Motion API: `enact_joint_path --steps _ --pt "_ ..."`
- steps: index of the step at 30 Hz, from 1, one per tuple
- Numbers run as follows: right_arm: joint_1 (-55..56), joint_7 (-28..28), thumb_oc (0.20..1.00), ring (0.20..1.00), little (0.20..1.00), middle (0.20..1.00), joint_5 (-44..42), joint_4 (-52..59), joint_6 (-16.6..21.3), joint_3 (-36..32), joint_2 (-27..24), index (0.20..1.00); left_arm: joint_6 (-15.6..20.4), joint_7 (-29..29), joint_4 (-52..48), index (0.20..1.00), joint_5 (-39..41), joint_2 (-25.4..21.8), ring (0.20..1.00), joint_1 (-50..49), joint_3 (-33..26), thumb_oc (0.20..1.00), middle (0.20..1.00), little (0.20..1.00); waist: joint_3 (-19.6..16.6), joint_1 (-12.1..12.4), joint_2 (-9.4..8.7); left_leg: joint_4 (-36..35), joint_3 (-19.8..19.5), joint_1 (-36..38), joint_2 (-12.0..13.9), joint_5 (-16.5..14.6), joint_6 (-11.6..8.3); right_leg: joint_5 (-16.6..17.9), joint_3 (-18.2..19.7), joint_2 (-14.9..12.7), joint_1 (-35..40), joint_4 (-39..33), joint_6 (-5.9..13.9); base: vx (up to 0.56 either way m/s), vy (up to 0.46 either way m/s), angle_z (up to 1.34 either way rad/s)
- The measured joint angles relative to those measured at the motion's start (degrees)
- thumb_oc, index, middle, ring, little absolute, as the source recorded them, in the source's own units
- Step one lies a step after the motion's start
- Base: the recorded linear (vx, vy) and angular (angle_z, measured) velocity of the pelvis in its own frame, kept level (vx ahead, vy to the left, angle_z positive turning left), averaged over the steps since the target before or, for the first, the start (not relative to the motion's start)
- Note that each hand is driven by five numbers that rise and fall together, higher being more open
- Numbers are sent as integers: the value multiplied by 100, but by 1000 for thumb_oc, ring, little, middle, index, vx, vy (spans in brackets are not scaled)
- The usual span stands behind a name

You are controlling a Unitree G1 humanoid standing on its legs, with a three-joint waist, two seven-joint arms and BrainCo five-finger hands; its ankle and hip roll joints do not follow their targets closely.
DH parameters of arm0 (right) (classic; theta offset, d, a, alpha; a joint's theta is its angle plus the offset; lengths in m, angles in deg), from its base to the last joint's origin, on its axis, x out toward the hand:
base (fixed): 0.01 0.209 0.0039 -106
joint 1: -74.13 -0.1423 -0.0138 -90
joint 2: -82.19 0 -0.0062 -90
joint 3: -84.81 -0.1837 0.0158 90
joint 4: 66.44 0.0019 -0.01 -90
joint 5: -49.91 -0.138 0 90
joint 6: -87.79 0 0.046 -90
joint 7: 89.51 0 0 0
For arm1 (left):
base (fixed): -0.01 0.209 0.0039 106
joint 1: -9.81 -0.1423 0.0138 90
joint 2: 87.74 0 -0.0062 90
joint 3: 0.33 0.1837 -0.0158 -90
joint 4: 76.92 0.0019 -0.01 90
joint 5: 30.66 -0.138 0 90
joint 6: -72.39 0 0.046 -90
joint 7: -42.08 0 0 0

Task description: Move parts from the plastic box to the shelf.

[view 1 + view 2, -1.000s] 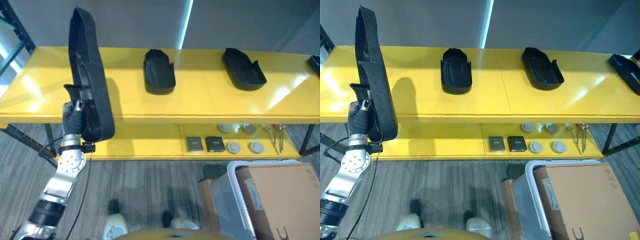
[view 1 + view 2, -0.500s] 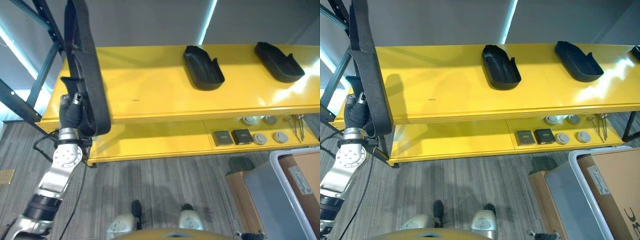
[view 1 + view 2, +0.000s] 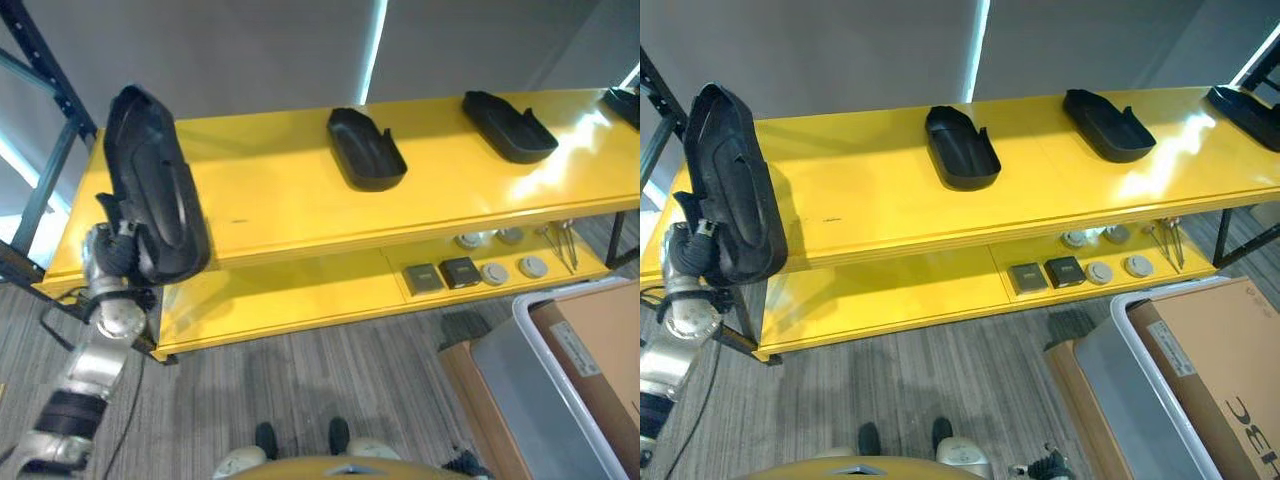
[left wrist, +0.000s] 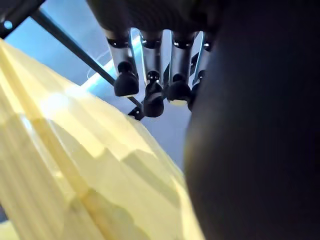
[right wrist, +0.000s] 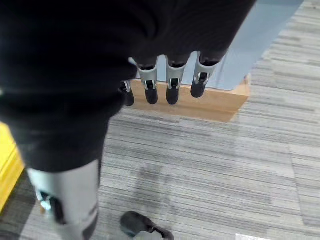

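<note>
A long black moulded part stands nearly upright over the left end of the yellow shelf, its hollow side towards me. My left hand is shut on its lower end, just in front of the shelf's edge. In the left wrist view its curled fingers lie against the dark part above the yellow board. The grey plastic box sits on the floor at the lower right. My right hand hangs over the floor with relaxed fingers, holding nothing.
Three more black parts lie along the top shelf. Small grey and black pieces sit on the lower shelf. A cardboard box lies in the plastic box. A dark rack post stands at the far left.
The camera has shifted. The black part has turned from edge-on to show its hollow face and leans lower over the shelf's left end, with the left hand still on it.
</note>
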Motion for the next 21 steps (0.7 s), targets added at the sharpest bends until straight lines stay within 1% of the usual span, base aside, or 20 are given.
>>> enact_joint_path --steps 3,5,7,9,10,11,13,14,15,17,19,21 --pt "12 246 1000 1000 1000 1000 15 206 -157 0 -227 1000 -291 -39 669 200 0 -194 200 384 32 200 200 200 -4 -141 64 1 64 -28 68 19 -38 20 39 65 -49 -20 -45 -3 -34 -9" --pt "0 313 1000 1000 1000 1000 66 264 -210 82 -402 1000 -425 -53 1378 200 3 -430 200 849 308 200 200 200 -11 -211 93 57 106 -174 104 31 -64 34 52 93 -196 28 -76 -61 -28 -8" --pt "-80 468 1000 1000 1000 1000 122 245 -257 150 -590 1000 -623 -171 2194 200 4 -727 200 1512 723 200 200 200 1 -312 109 168 138 -480 139 63 -91 82 69 119 -501 120 -135 -112 -28 -7" --pt "-121 520 1000 1000 1000 1000 117 253 -267 208 -717 1000 -697 -250 2627 200 6 -874 200 2000 1055 200 200 200 94 -350 119 258 151 -668 164 85 -96 93 83 132 -724 260 -152 -127 -15 -4" --pt "-185 523 1000 1000 1000 1000 106 249 -268 231 -769 1000 -750 -299 2800 200 6 -941 200 2286 1282 200 200 200 214 -366 113 336 149 -777 174 91 -96 93 95 139 -850 365 -153 -134 -8 -8" --pt "-304 525 1000 1000 1000 1000 101 239 -270 330 -834 1000 -792 -316 2859 200 5 -942 200 2572 1403 200 200 200 408 -368 110 383 146 -877 181 116 -105 83 114 140 -979 474 -152 -151 -4 -8" --pt "-480 523 1000 1000 1000 1000 94 230 -250 375 -844 1000 -793 -330 2861 200 3 -933 200 2747 1416 200 200 200 639 -465 102 381 163 -971 185 173 -117 99 136 145 -1139 585 -172 -120 1 -7" --pt "-595 519 1000 1000 1000 1000 5 228 -202 436 -853 1000 -823 -342 2971 200 -12 -941 200 3039 1643 200 200 200 831 -489 96 408 162 -1067 191 170 -160 95 144 141 -1283 702 -177 -75 10 -5" --pt "-680 521 1000 1000 1000 1000 -74 192 -170 443 -846 1000 -850 -394 3023 200 -44 -940 200 3264 1792 200 200 200 942 -531 86 423 185 -1163 193 195 -176 110 158 142 -1407 769 -186 -95 16 -9" --pt "-803 515 1000 1000 1000 1000 -239 178 -89 567 -890 1000 -922 -458 3313 200 -312 -959 200 3941 2272 200 200 200 1274 -567 80 534 221 -1404 202 228 -170 117 200 137 -1708 967 -192 -53 17 -8" --pt "-857 516 1000 1000 1000 1000 -292 182 -91 596 -888 1000 -967 -458 3321 200 -359 -1000 200 4233 2273 200 200 200 1488 -663 77 545 245 -1433 204 242 -160 121 223 139 -1762 1007 -194 -37 26 -6" --pt "-874 515 1000 1000 1000 1000 -340 200 -29 600 -888 1000 -1153 -453 3330 200 -417 -1001 200 4363 2283 200 200 200 1557 -727 81 541 274 -1431 206 237 -158 119 266 144 -1783 1007 -196 0 27 -10"
